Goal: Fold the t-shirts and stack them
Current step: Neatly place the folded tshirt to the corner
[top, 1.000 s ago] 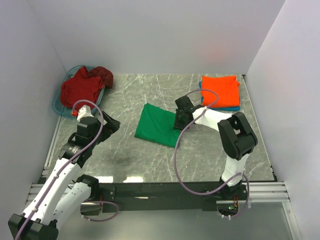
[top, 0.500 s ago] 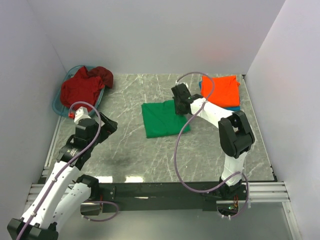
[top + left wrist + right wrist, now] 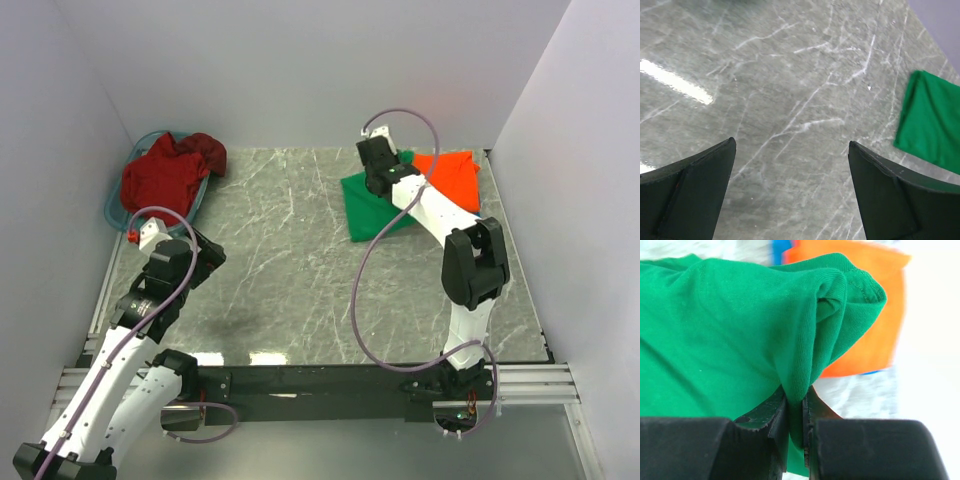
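Your left end effector (image 3: 791,144) hangs above bare tabletop (image 3: 290,250) with its fingers spread as wide as they go and nothing between them. Beyond it and off to its left, the dark red t-shirt (image 3: 165,175) lies heaped in the light blue basket (image 3: 113,212), spilling over the basket's rim, well apart from the fingers. In the left wrist view, the folded edge of the green t-shirt (image 3: 932,125) shows far ahead and to the right of that end effector, well clear of it.

Your right end effector (image 3: 796,395) is reached out to the far side of the tabletop, its fingers pinched almost together on a fold of the green t-shirt, with the cloth bunched up just above the fingertips. Most of the green cloth spreads to the left of the fingers; in the overhead view it trails toward the near side, below the end effector. Just past the grip and to its right lies the orange t-shirt (image 3: 880,325), folded flat, with the bunched green fold overlapping its edge. The blue t-shirt (image 3: 781,251) shows only as thin slivers at the edge of the orange one.
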You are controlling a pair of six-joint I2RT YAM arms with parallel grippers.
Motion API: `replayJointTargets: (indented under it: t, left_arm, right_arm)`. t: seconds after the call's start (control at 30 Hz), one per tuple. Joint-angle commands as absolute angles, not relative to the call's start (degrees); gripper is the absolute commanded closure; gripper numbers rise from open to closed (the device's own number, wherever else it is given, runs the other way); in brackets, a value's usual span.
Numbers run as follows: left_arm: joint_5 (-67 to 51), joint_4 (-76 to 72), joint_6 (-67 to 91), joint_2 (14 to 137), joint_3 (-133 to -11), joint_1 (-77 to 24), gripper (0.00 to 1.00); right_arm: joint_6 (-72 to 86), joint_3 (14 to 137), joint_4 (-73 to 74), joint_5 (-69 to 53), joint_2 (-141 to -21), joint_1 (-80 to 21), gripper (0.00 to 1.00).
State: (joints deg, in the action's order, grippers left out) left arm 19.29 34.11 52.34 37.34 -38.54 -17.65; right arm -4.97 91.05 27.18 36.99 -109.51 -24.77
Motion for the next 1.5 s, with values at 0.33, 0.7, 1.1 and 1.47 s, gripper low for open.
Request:
replayJointTargets:
  t: [0.33, 0.7, 1.1, 1.47]
  left_arm:
    - [26.37, 37.53, 55.19, 36.47, -42.36, -17.4, 0.01]
    - [26.89, 37.88, 55.2, 36.74, -42.98, -17.4, 0.01]
    - [27.33, 36.74, 55.63, 36.03, -42.63, -17.4, 0.0]
    - [27.07, 35.77, 55.9, 38.49, -42.54, -17.4, 0.01]
  right_arm:
    - [-22.32, 101.69, 18.03, 50.18, -109.43, -18.72, 0.97]
    - [-16.71, 109.67, 26.09, 47.2, -107.67, -18.02, 0.97]
    - [-10.99, 115.31, 34.28, 42.98, -108.1, -16.53, 0.97]
    - [-8.61, 115.05, 34.45, 39.82, -111.88, -10.82, 0.96]
